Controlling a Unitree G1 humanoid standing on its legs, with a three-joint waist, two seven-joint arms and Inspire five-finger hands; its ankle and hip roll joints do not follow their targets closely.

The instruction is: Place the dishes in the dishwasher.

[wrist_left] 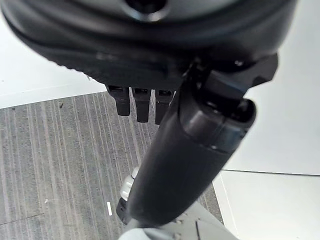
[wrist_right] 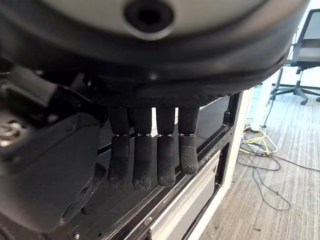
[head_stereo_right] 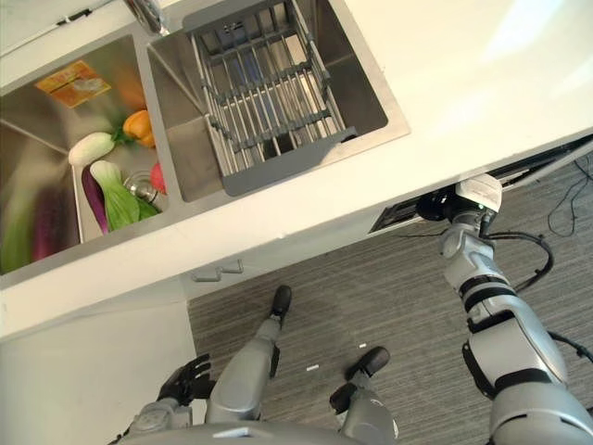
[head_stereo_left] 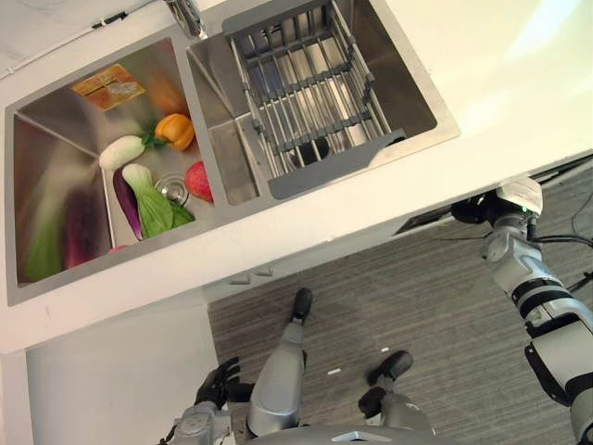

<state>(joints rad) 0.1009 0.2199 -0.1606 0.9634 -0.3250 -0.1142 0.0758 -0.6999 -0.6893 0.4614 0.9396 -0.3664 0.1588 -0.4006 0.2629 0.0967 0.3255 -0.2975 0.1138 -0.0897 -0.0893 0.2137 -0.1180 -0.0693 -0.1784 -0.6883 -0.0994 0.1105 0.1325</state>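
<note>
1. My right hand [head_stereo_right: 468, 199] is raised to the underside edge of the white counter [head_stereo_left: 482, 65], at the dark opening of the dishwasher [wrist_right: 200, 165]; its fingers [wrist_right: 166, 160] hang straight and relaxed, holding nothing.
2. My left hand [head_stereo_left: 218, 382] hangs low, well below the counter, near the white cabinet front [head_stereo_left: 111, 380]; its fingers [wrist_left: 142, 102] look loosely bent and grip nothing.
3. A grey dish rack [head_stereo_left: 306, 88] sits in the right basin of the steel sink [head_stereo_left: 37, 139] set into the counter.
4. The left basin holds toy vegetables: an orange pepper [head_stereo_left: 176, 130], a white radish [head_stereo_left: 120, 151], a bok choy [head_stereo_left: 150, 199], a purple eggplant [head_stereo_left: 126, 199] and a red piece [head_stereo_left: 198, 180].
</note>
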